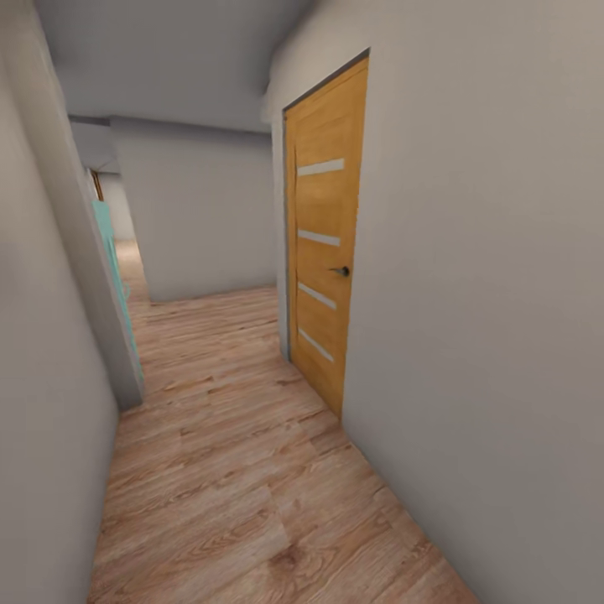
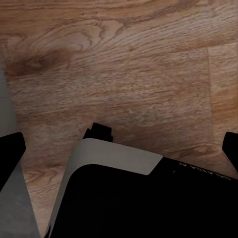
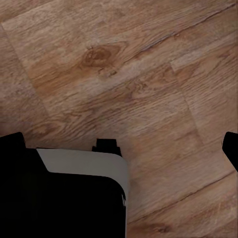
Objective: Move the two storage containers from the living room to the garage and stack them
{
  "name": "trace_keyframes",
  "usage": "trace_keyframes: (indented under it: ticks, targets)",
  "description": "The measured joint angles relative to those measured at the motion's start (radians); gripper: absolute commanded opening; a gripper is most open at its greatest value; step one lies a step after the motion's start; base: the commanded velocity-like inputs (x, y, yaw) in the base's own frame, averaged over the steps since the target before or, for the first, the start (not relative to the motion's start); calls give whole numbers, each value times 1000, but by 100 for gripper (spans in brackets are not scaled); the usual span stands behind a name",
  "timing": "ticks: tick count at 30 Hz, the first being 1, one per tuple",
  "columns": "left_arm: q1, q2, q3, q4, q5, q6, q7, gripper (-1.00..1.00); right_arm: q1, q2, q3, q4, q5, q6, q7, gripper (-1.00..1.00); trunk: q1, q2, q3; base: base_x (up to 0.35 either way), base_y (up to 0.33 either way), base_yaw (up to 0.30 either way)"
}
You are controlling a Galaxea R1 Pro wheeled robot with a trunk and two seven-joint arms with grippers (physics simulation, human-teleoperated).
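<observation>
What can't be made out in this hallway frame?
- Behind the closed wooden door, head view: hidden by the door.
- Around the far corner past the teal panel, head view: the wall cuts it off.
- Left end effector and right end effector, wrist views: fingers cut at the edges, nothing between them.

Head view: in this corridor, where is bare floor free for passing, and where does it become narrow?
The wood floor is bare between the left wall and the right wall. It narrows farther on, between the turquoise panel and the closed wooden door.
</observation>
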Motion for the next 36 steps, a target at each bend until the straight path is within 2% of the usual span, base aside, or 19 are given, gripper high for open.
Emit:
trace_keyframes:
  ticks: [14, 36]
  targets:
    - [0, -2, -1, -1, -1, 9, 5, 100, 0, -2, -1, 0, 2, 2, 0, 100, 0, 0, 0, 316, -1, 261]
    - [0, 0, -1, -1, -1, 0, 6, 100, 0, -3, 2, -1, 6, 4, 2, 100, 0, 0, 0, 317, -88, 12]
